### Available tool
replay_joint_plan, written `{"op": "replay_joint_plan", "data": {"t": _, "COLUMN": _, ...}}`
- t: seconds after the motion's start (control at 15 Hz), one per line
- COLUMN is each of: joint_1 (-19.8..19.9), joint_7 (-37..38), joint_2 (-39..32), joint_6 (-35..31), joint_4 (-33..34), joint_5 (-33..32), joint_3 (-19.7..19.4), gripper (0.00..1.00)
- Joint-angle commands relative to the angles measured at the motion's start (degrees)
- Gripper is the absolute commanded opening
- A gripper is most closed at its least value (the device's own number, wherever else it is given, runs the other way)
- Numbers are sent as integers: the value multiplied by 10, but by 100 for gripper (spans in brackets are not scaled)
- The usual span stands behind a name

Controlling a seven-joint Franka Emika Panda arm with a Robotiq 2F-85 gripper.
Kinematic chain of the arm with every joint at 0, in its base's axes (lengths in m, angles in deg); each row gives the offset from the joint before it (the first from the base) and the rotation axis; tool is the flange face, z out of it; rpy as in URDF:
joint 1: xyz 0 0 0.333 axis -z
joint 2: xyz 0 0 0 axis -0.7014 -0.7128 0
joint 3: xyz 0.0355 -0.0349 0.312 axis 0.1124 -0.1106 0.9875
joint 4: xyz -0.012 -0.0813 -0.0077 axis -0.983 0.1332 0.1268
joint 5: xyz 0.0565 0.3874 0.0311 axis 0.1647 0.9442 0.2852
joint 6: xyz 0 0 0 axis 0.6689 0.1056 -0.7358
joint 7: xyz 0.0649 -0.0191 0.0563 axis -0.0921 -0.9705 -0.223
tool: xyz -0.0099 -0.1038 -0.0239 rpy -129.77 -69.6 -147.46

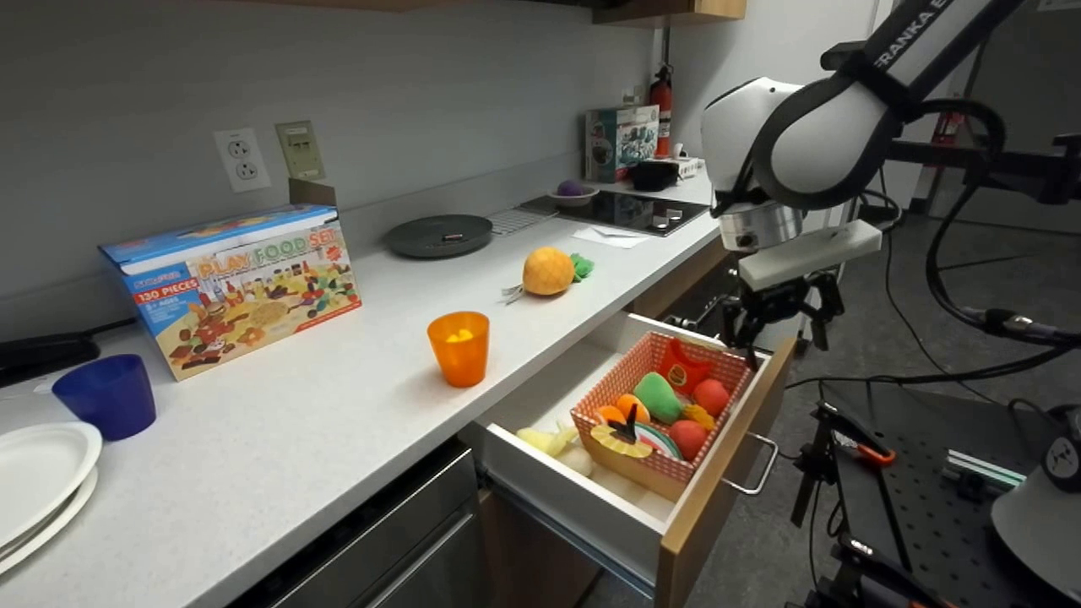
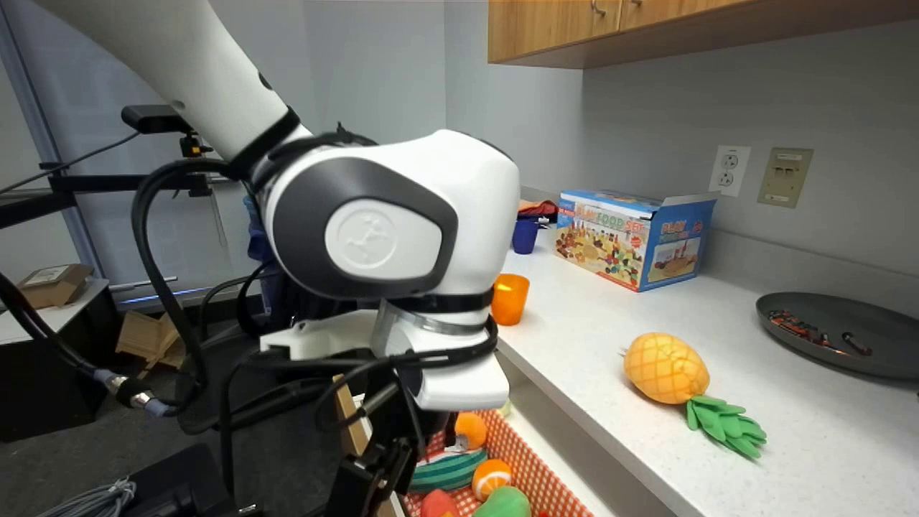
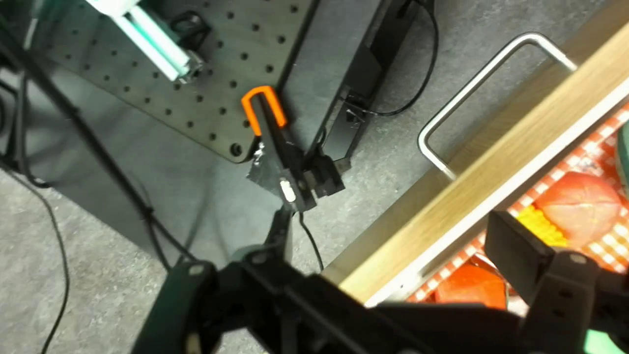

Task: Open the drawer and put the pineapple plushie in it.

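Pineapple plushie [image 1: 549,271] lies beyond the open drawer [image 1: 714,500] beneath my parted gripper [image 1: 786,350]: I'd rise, then straddle its body.

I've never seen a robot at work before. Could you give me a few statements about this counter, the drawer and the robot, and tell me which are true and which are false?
1. The drawer is open. True.
2. The toy pineapple is inside the drawer. False: the toy pineapple lies on the counter.
3. A basket of toy food sits in the drawer. True.
4. The gripper is clamped on the drawer's handle. False: the gripper is open, and apart from the handle.
5. An orange cup stands upright on the counter. True.
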Motion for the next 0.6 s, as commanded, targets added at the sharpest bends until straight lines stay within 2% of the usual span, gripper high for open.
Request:
{"op": "replay_joint_plan", "data": {"t": 0.0, "joint_1": 20, "joint_7": 4, "joint_2": 92, "joint_6": 95, "joint_4": 13, "joint_5": -69, "joint_3": 39, "gripper": 100}}
{"op": "replay_joint_plan", "data": {"t": 0.13, "joint_1": 24, "joint_7": -11, "joint_2": 105, "joint_6": 93, "joint_4": 27, "joint_5": -113, "joint_3": 56, "gripper": 100}}
{"op": "replay_joint_plan", "data": {"t": 0.33, "joint_1": 27, "joint_7": -45, "joint_2": 105, "joint_6": 53, "joint_4": 39, "joint_5": -161, "joint_3": 62, "gripper": 100}}
{"op": "replay_joint_plan", "data": {"t": 0.4, "joint_1": 25, "joint_7": -19, "joint_2": 94, "joint_6": 70, "joint_4": 38, "joint_5": -132, "joint_3": 65, "gripper": 100}}
{"op": "replay_joint_plan", "data": {"t": 0.53, "joint_1": 24, "joint_7": -20, "joint_2": 93, "joint_6": 69, "joint_4": 40, "joint_5": -133, "joint_3": 66, "gripper": 100}}
